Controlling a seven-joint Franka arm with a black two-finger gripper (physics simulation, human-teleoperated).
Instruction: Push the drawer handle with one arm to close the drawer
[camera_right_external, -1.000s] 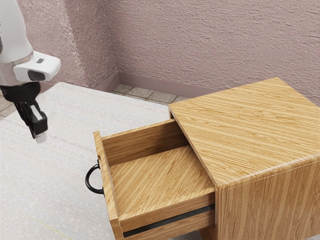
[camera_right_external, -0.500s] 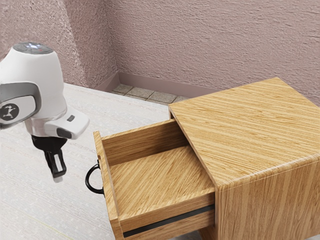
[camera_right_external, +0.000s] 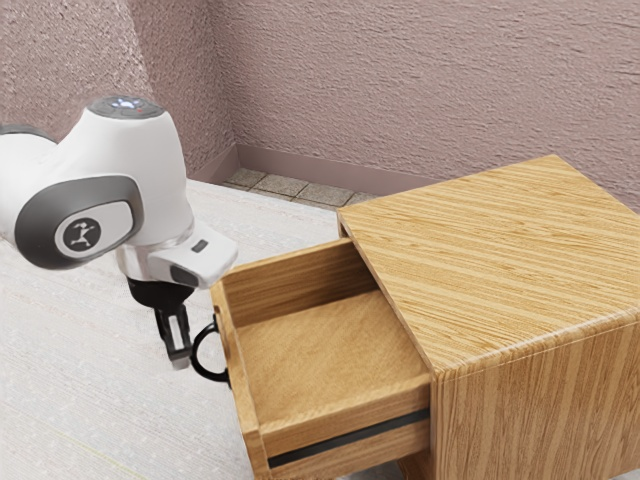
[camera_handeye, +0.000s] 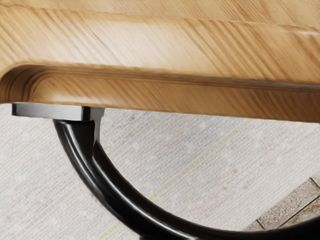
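Drawer (camera_right_external: 350, 419) displacement since the earlier frame: inward, a little toward the cabinet (camera_right_external: 500, 260), with its front panel (camera_right_external: 245, 410) and handle (camera_right_external: 194, 352) carried along. Over the same interval my gripper (camera_right_external: 179, 360) has advanced toward the exterior view's right, from a position apart from the handle to a position at it.

Gripper status: directed downward, at the outer side of the handle. Whether it is open or shut, I cannot tell. Nor can I confirm contact with the handle; no grip on it can be made out.

Drawer status: partly open, extending from the cabinet toward the exterior view's left. The interior is visible from above. 1 dark rail (camera_right_external: 350, 439) runs along the near side wall.

Handle status: 1 black curved loop, mounted on the outer face of the front panel. In the wrist view, 1 flat mounting foot (camera_handeye: 47, 111) meets the wood beside a rounded recess, and the bar curves away from that foot.

Surroundings: the pale table surface (camera_right_external: 80, 390) lies below my arm and the drawer. Beyond it are floor tiles (camera_right_external: 285, 187) and a rough pinkish wall (camera_right_external: 420, 90).
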